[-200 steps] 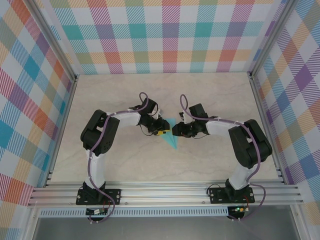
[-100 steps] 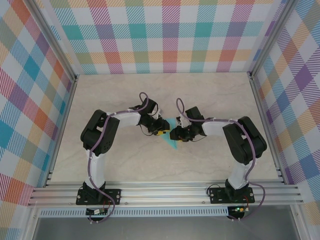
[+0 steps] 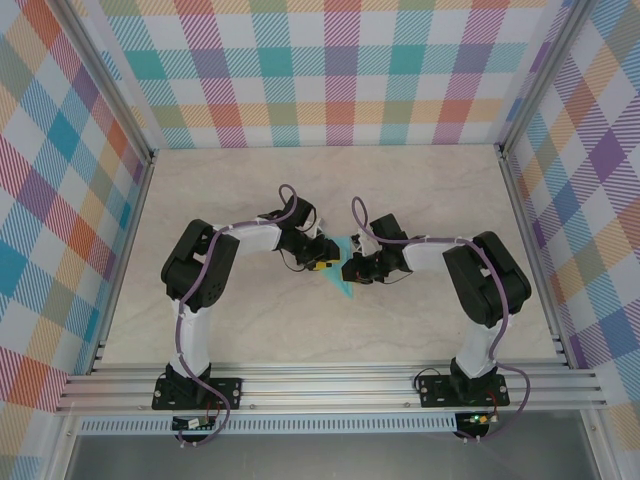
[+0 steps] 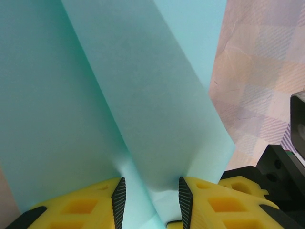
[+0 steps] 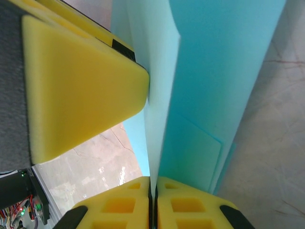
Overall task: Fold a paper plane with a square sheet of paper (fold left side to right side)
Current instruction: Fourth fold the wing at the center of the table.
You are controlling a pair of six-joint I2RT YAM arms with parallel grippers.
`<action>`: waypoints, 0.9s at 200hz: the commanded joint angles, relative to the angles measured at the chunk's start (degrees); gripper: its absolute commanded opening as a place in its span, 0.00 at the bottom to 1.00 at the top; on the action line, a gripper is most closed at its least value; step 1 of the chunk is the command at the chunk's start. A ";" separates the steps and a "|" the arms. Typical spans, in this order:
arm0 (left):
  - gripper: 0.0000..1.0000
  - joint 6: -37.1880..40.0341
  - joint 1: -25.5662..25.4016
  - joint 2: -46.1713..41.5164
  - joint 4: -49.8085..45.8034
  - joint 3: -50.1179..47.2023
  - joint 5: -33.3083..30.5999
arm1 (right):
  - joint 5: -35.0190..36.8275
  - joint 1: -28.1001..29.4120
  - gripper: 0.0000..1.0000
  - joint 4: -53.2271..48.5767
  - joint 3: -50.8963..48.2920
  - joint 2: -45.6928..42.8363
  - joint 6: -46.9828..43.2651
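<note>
The square sheet of paper (image 3: pixel 341 287), turquoise and creased into a narrow pointed shape, lies at the table's middle between both grippers. My left gripper (image 3: pixel 325 264) is at its left edge. In the left wrist view the sheet (image 4: pixel 143 95) rises as a folded flap between the yellow fingers (image 4: pixel 86 210) of my left gripper (image 4: pixel 151 198), which stand apart. My right gripper (image 3: pixel 348 268) meets the sheet from the right. In the right wrist view my right gripper (image 5: pixel 153 191) is shut on an upright pale layer of the sheet (image 5: pixel 219 71), beside a left finger (image 5: pixel 81 90).
The pale marble-patterned table (image 3: pixel 250 330) is walled by plaid panels (image 3: pixel 330 70) at the back and sides. An aluminium rail (image 3: pixel 330 385) with both arm bases runs along the near edge. Bare table top lies all round the sheet.
My right gripper has shifted a little towards the near edge and closed its fingers on the raised layer of paper. The left gripper has stayed where it was.
</note>
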 commanded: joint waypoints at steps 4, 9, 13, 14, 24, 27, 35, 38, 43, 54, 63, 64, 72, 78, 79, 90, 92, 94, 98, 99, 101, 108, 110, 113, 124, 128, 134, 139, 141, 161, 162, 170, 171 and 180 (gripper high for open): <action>0.39 1.03 -0.85 2.14 -3.62 -0.13 -2.87 | -2.08 -0.21 0.10 0.58 1.00 1.16 -1.15; 0.39 1.11 -0.85 2.24 -3.58 -0.17 -2.99 | -2.12 -0.28 0.10 0.54 1.03 1.20 -1.15; 0.39 1.04 -0.85 2.22 -3.54 -0.17 -3.00 | -2.03 -0.43 0.10 0.55 0.91 1.26 -1.15; 0.39 1.07 -0.85 2.21 -3.54 -0.17 -3.00 | -2.03 -0.42 0.10 0.56 0.95 1.23 -1.15; 0.39 1.11 -0.85 2.41 -3.60 -0.22 -3.16 | -1.87 -0.57 0.12 0.49 0.81 1.00 -1.15; 0.39 1.10 -0.85 2.41 -3.62 -0.23 -3.20 | -1.89 -0.58 0.12 0.43 0.73 0.93 -1.11; 0.39 1.11 -0.85 2.47 -3.70 -0.25 -3.38 | -1.94 -0.84 0.14 0.51 0.65 0.54 -1.15; 0.39 1.11 -0.85 2.61 -3.75 -0.22 -3.42 | -1.92 -0.91 0.14 0.48 0.64 0.47 -1.22; 0.39 1.01 -0.85 2.70 -3.80 -0.21 -3.52 | -2.01 -0.94 0.14 0.31 0.55 0.16 -1.33; 0.38 0.93 -0.85 2.88 -3.93 -0.24 -3.56 | -2.17 -1.00 0.15 0.30 0.63 -0.20 -1.49; 0.38 0.95 -0.85 3.03 -4.12 -0.11 -3.79 | -2.38 -1.09 0.16 0.06 0.71 -0.20 -1.60; 0.38 0.94 -0.85 3.01 -4.14 -0.14 -3.79 | -2.43 -1.10 0.16 0.05 0.72 -0.16 -1.60; 0.38 0.96 -0.85 3.16 -4.32 -0.01 -4.05 | -2.88 -1.06 0.16 0.04 0.81 0.12 -1.65; 0.38 0.96 -0.85 3.19 -4.32 -0.04 -4.10 | -3.05 -1.11 0.16 0.05 0.81 0.33 -1.66; 0.38 0.99 -0.85 3.18 -4.32 0.02 -4.12 | -3.07 -1.11 0.16 0.08 0.81 0.41 -1.58; 0.38 0.86 -0.85 3.26 -4.32 0.00 -4.08 | -3.43 -1.11 0.17 0.38 0.72 0.50 -1.46; 0.38 0.87 -0.85 3.27 -4.32 0.00 -4.13 | -3.44 -1.11 0.17 0.36 0.72 0.54 -1.45; 0.38 0.85 -0.85 3.28 -4.30 -0.02 -4.14 | -3.39 -1.11 0.17 0.42 0.72 0.55 -1.42; 0.38 0.85 -0.85 3.27 -4.32 0.00 -4.11 | -3.31 -1.11 0.17 0.46 0.64 0.46 -1.42; 0.38 0.85 -0.85 3.21 -4.32 0.00 -4.13 | -3.29 -1.11 0.17 0.46 0.64 0.43 -1.37; 0.38 0.85 -0.85 3.24 -4.32 -0.06 -4.14 | -3.23 -1.11 0.17 0.36 0.63 0.31 -1.41; 0.38 0.87 -0.85 3.24 -4.32 0.00 -4.22 | -3.10 -1.17 0.18 0.30 0.57 -0.05 -1.53; 0.38 0.90 -0.85 3.18 -4.32 -0.06 -4.23 | -2.98 -1.19 0.19 0.28 0.51 -0.21 -1.44; 0.38 0.86 -0.85 3.24 -4.32 -0.01 -4.23 | -2.90 -1.20 0.19 0.26 0.46 -0.44 -1.42; 0.38 0.91 -0.85 3.18 -4.47 -0.01 -4.32 | -2.89 -1.41 0.22 0.14 0.29 -1.22 -1.50; 0.38 0.95 -0.85 3.16 -4.55 0.00 -4.32 | -2.85 -1.54 0.23 0.04 0.24 -1.53 -1.50; 0.38 0.96 -0.85 3.15 -4.53 -0.02 -4.30 | -2.94 -1.72 0.24 -0.05 0.14 -2.20 -1.66; 0.38 0.91 -0.85 3.16 -4.57 -0.02 -4.31 | -2.96 -1.93 0.26 -0.12 0.06 -2.60 -1.75; 0.38 0.95 -0.85 3.14 -4.54 0.00 -4.32 | -3.03 -1.98 0.26 -0.20 0.03 -2.80 -1.76; 0.38 0.94 -0.85 2.98 -4.59 0.03 -4.41 | -3.41 -2.90 0.31 -1.45 0.11 -4.77 -2.22; 0.38 0.94 -0.85 2.94 -4.59 0.06 -4.37 | -3.47 -3.02 0.31 -1.45 0.11 -4.91 -2.21; 0.38 1.06 -0.85 2.98 -4.82 0.09 -4.48 | -3.97 -3.64 0.32 -1.46 -0.03 -5.66 -2.00; 0.38 0.99 -0.85 2.94 -4.79 0.09 -4.45 | -4.05 -3.74 0.32 -1.37 -0.05 -5.74 -1.93; 0.38 1.03 -0.85 2.83 -4.79 -0.01 -4.56 | -4.96 -4.58 0.34 -0.66 -0.16 -6.28 -1.19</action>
